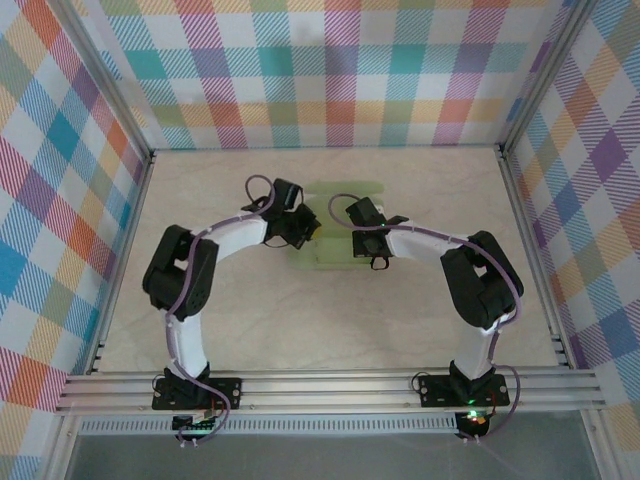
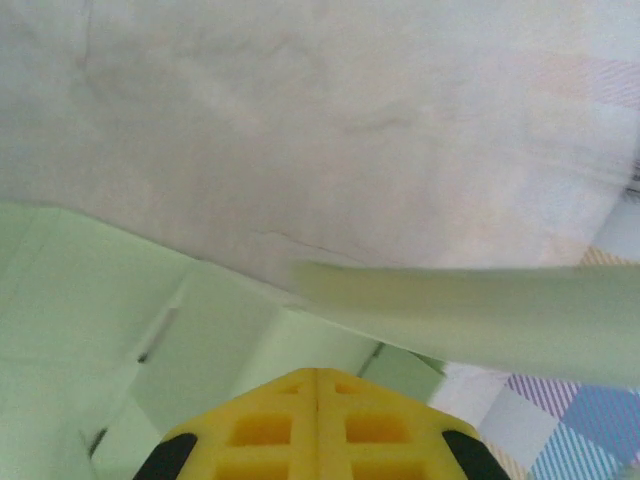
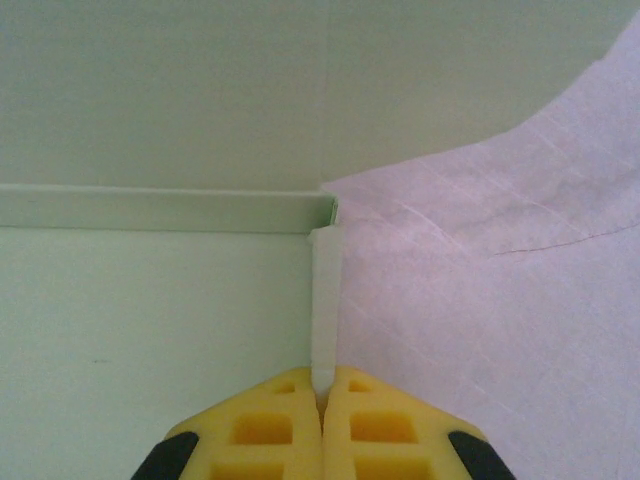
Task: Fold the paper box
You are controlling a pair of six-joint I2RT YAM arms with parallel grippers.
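The pale green paper box (image 1: pixel 341 193) lies partly folded at the middle of the table, between both grippers. My left gripper (image 1: pixel 307 232) is at its left side. In the left wrist view the yellow fingers (image 2: pixel 317 372) are pressed together over the green panels (image 2: pixel 90 300), with no paper visible between them, and a raised flap (image 2: pixel 480 320) crosses just ahead. My right gripper (image 1: pixel 352 238) is at the box's right side. In the right wrist view it (image 3: pixel 322 385) is shut on the thin upright edge of a box wall (image 3: pixel 326 300), beside the flat floor panel (image 3: pixel 150 310).
The pale table surface (image 1: pixel 300 320) stretches around the box. Plaid walls (image 1: pixel 60 200) close off the left, back and right. An aluminium rail (image 1: pixel 330 390) runs along the near edge where both arm bases are bolted.
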